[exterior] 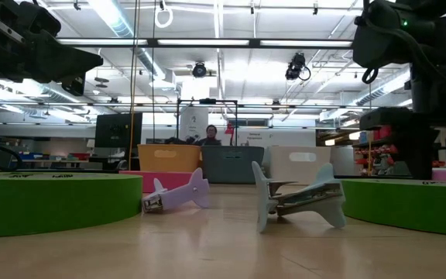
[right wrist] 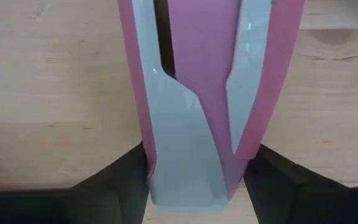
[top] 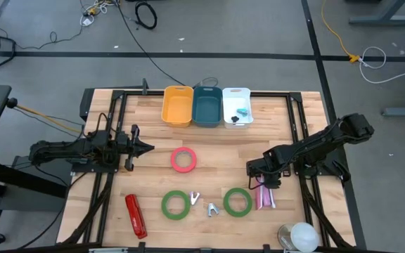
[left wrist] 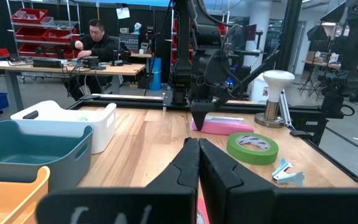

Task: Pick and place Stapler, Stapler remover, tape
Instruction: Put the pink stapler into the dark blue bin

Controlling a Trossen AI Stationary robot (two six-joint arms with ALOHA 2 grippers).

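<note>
Right gripper (right wrist: 194, 171): closed around the pink stapler (right wrist: 204, 93), near the bench's right edge.
Handling: judged rigid, smooth; gripped across its narrow body.
Left gripper (top: 140, 147): shut, empty.

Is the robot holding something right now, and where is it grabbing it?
The right claw pinches the pink stapler by its sides at one end. The left claw holds nothing.

Grey concrete floor (top: 259, 28) with black cables; beyond the grippers, red-bin metal shelving (left wrist: 39, 25); fluorescent ceiling strip lights (exterior: 231, 43) overhead.
</note>
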